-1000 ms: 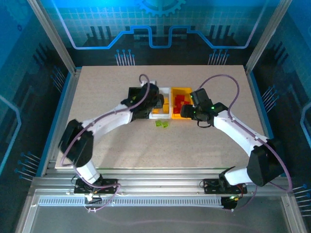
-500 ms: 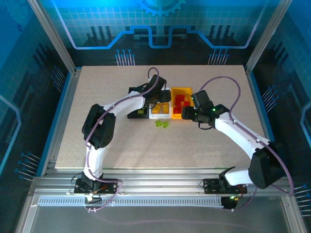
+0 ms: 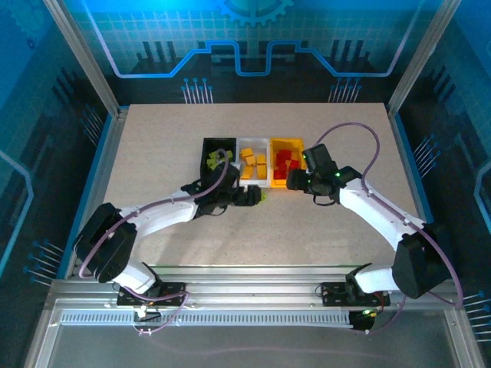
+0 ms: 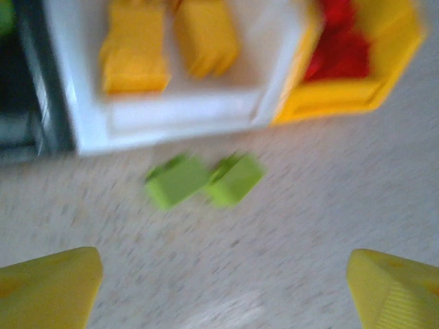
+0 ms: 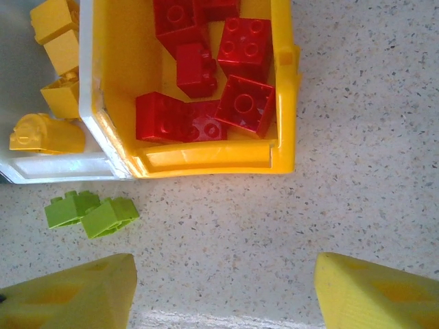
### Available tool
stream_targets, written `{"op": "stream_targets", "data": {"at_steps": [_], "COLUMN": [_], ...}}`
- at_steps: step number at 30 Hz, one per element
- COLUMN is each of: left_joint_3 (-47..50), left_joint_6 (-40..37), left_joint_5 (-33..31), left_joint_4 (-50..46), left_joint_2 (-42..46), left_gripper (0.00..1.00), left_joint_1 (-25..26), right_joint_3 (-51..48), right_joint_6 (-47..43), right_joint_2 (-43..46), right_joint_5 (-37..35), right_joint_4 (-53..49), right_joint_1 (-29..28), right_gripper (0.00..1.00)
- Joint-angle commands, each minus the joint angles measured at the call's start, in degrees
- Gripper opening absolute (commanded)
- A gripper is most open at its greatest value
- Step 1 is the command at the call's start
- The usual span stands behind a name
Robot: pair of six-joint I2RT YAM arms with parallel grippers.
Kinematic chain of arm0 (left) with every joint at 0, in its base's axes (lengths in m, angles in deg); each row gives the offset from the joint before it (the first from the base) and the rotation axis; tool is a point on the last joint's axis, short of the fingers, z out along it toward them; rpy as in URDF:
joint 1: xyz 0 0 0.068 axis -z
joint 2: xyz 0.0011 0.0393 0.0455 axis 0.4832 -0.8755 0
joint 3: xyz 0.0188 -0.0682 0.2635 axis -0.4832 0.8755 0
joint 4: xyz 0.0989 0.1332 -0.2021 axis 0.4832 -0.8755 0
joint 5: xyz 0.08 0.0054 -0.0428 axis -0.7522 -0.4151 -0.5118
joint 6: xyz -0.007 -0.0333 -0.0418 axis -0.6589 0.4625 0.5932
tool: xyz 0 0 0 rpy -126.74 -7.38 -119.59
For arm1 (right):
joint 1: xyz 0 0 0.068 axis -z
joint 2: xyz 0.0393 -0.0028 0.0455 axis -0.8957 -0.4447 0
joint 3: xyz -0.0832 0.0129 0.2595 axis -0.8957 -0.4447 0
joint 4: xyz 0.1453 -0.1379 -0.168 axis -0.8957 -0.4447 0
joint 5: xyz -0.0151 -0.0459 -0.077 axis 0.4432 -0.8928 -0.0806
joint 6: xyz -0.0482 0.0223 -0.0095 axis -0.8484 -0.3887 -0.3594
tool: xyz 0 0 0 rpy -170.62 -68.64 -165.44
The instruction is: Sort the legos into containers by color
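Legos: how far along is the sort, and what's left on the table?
Nearly done. Red legos sit in the yellow bin, yellow-orange legos in the white bin, and some green pieces in the black bin. In hand: nothing; the left gripper and right gripper are both open and empty. Left: two lime green legos on the table in front of the white bin.

Left gripper (image 4: pixel 219 288): I hold its jaws wide apart, pointing down; left arm (image 3: pixel 157 215) stretched low. Right gripper (image 5: pixel 223 291): jaws less wide; right arm (image 3: pixel 376 211) elbow-bent.
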Motion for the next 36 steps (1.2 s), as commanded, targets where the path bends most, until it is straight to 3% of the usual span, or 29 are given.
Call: {"op": "stream_targets", "data": {"at_steps": [1,3,6,15,26,36], "left_joint_3": [4.26,4.94,5.52,2.03,-0.49,1.43], "left_joint_6": [-0.51,-0.46,-1.39,-4.89,-6.69,-7.51], "left_joint_5": [1.36,-0.29,-2.05,-7.72,-7.18,-6.09], "left_joint_4": [6.22,7.90,11.65,17.60,24.27,25.50], "left_joint_2": [-1.96,-4.14,-7.40,-15.36,-20.04,-18.94], "left_gripper": [0.84,0.76,0.71,0.71,0.70,0.42], "left_joint_1": [-0.14,-0.19,-0.23,-0.21,-0.18,1.38], "right_joint_3": [-0.39,-0.24,0.33,0.86,1.07,1.02], "right_joint_6": [1.47,1.65,1.63,1.04,0.70,0.61], "right_joint_2": [-0.50,-0.64,-0.56,0.93,1.38,1.48], "right_joint_5": [1.00,1.10,1.06,0.38,0.07,0.04], "right_joint_4": [1.34,1.37,0.93,-0.66,-1.15,-1.47], "right_joint_1": [0.65,0.66,0.65,0.65,0.65,0.65], "right_gripper": [0.70,0.70,0.70,0.70,0.70,0.70]}}
